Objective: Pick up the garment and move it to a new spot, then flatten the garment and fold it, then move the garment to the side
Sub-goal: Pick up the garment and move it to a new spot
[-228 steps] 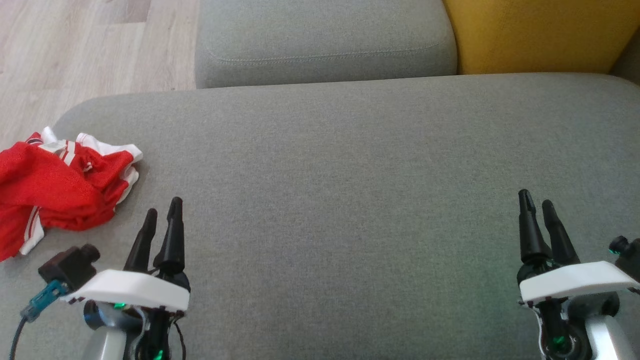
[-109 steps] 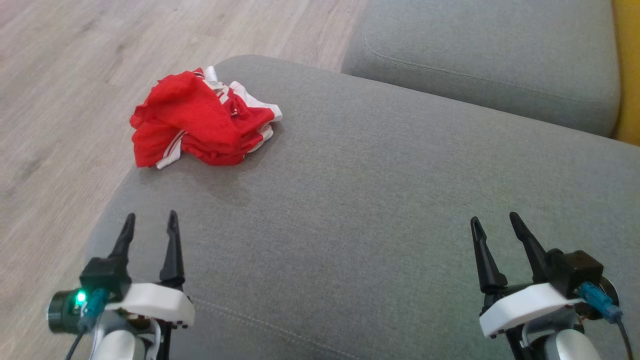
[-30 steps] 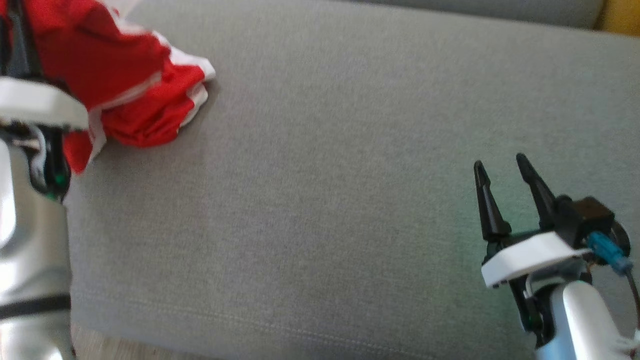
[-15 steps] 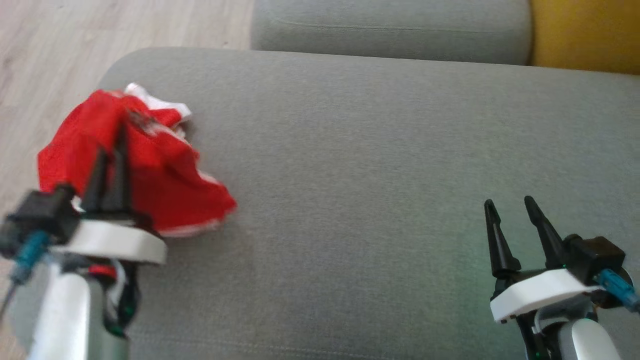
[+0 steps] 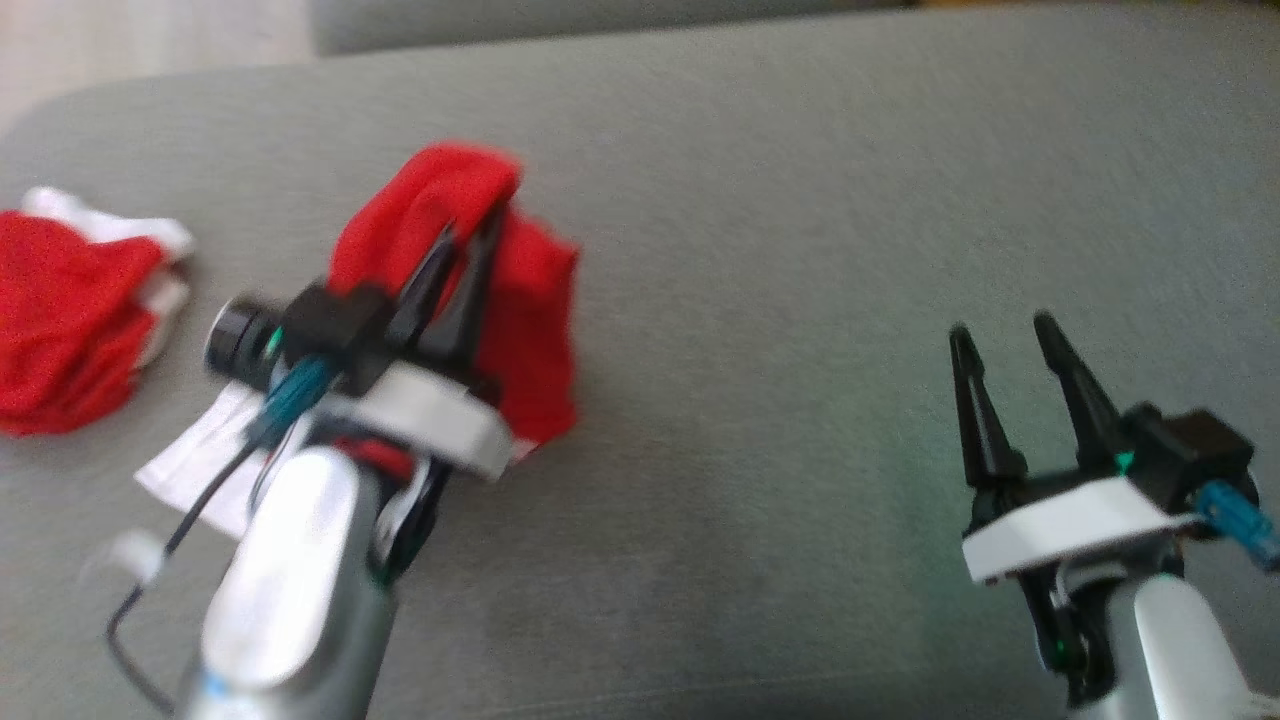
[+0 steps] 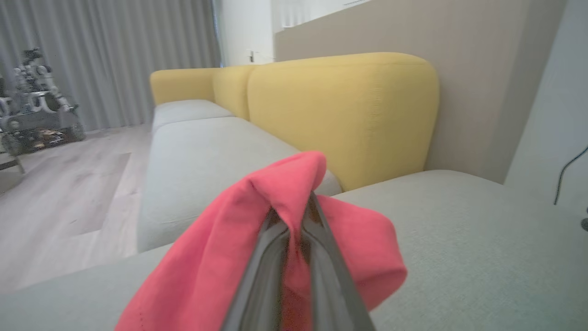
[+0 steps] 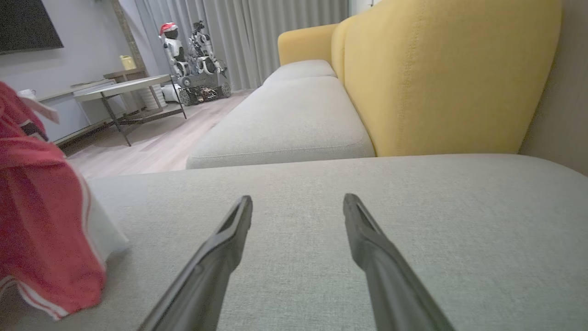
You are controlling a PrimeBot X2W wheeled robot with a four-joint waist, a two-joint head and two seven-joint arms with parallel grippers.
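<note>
The garment (image 5: pixel 520 300) is red mesh with white trim. My left gripper (image 5: pixel 468 222) is shut on a raised fold of it, above the left-middle of the grey cushion (image 5: pixel 780 250). The rest trails down and left, with a red bunch (image 5: pixel 60 310) lying at the far left and a white edge (image 5: pixel 195 455) beside my forearm. In the left wrist view the garment (image 6: pixel 206 271) drapes over the shut left gripper (image 6: pixel 298 211). My right gripper (image 5: pixel 1000 335) hovers open over bare cushion at the right. In the right wrist view the right gripper (image 7: pixel 297 200) holds nothing, and the garment (image 7: pixel 41 220) hangs at the left.
A yellow backrest (image 7: pixel 441 78) rises behind the cushion, with a second grey seat (image 7: pixel 285 124) beyond. Wood floor (image 7: pixel 151 147), a low table (image 7: pixel 119 87) and other robots (image 7: pixel 193 50) by the curtain lie off the cushion's left end.
The head camera has shifted. My left gripper has carried the held fold of the garment rightward, away from the cushion's left end. The right gripper stays open at the right.
</note>
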